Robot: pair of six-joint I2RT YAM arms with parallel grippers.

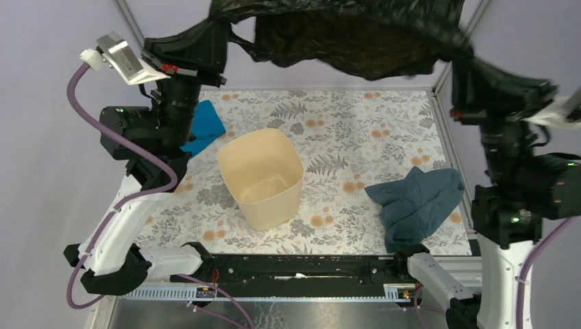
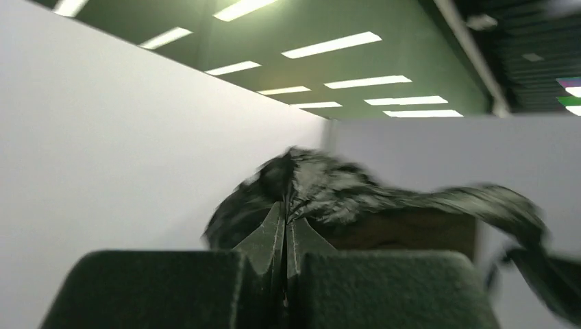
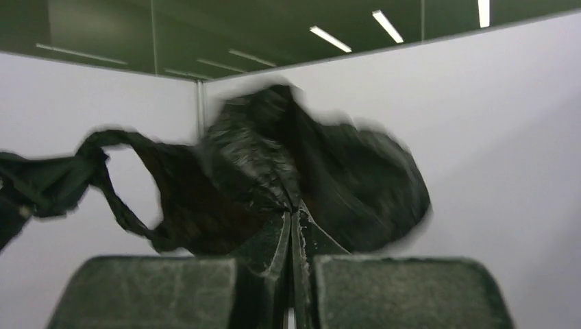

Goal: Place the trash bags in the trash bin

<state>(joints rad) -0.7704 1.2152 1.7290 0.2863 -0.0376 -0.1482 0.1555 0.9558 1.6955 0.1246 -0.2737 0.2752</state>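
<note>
fingers (image 2: 266, 236) pinched on black trash bag (image 2: 356, 195), white walls behind.

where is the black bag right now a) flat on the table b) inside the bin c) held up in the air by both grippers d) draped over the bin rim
c: the black bag hangs above the table, pinched by the left gripper and the right gripper, clear of the bin below
</note>
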